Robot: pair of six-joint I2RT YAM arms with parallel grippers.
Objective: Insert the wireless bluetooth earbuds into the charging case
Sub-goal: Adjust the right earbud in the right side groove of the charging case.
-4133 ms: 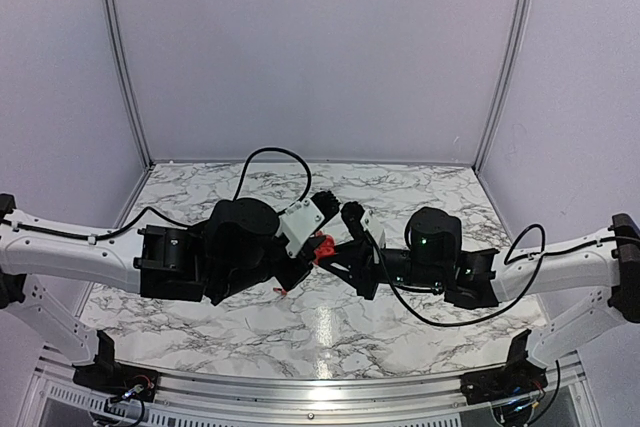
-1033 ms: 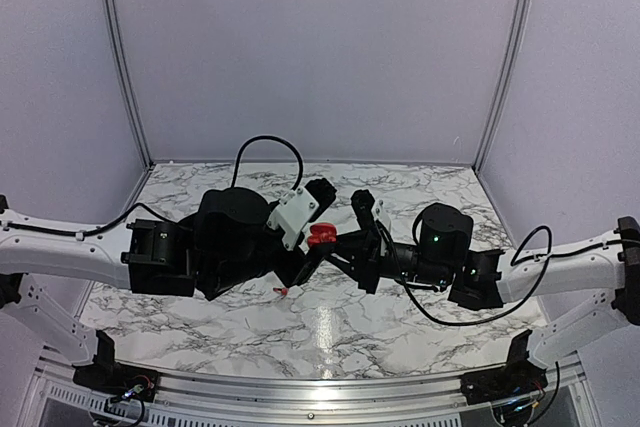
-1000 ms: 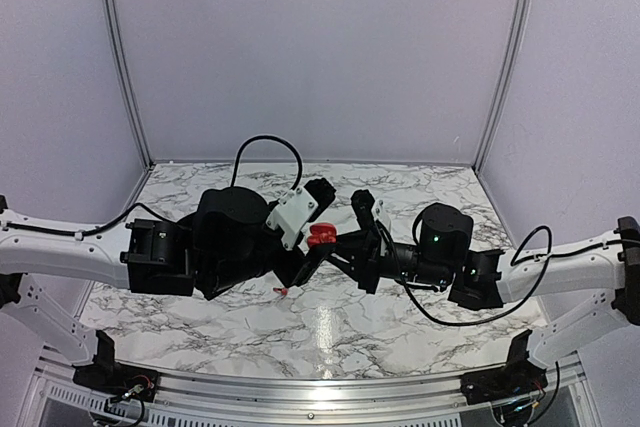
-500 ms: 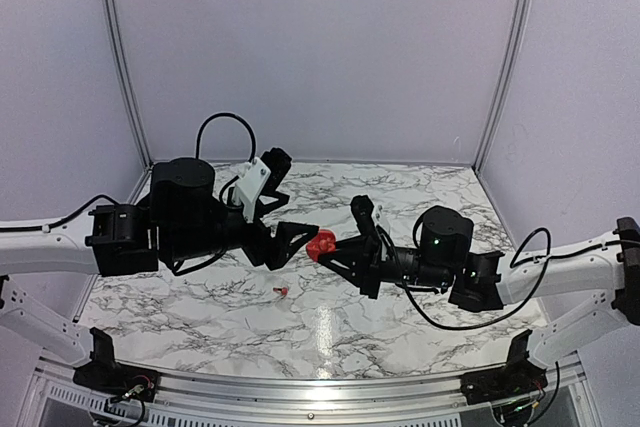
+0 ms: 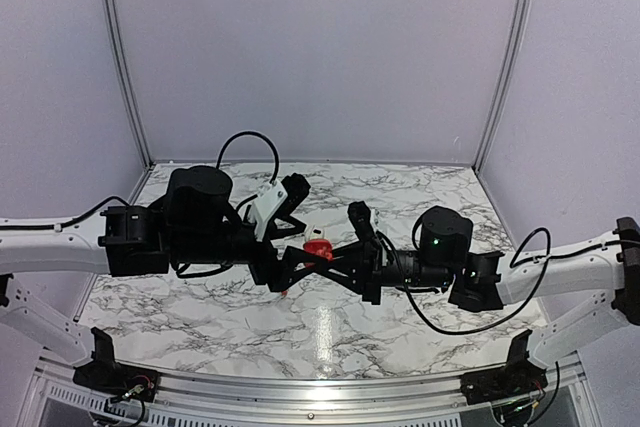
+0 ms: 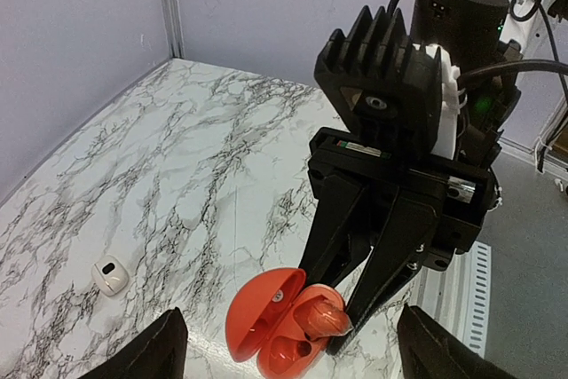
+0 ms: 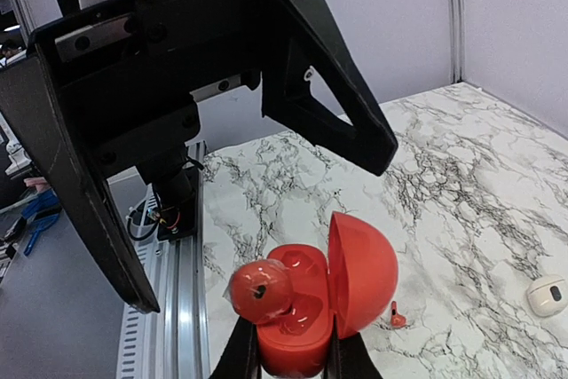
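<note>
The charging case is a red hinged shell with its lid open, held above the marble table. My right gripper is shut on its lower half from below. One red earbud sits tilted on the near socket and sticks up out of it; the other socket shows bare. A second tiny red earbud lies on the table beyond the case. My left gripper is open, its fingers spread wide on either side of the case and apart from it.
A small white rounded pebble-like object lies on the marble table, also seen at the right wrist view's far right edge. The table's metal front rail runs below the case. Pale walls enclose the table.
The left arm, drawn back to the left half a second ago, has come in again toward the case. Its jaws now stand wider. The right gripper still holds the case.
</note>
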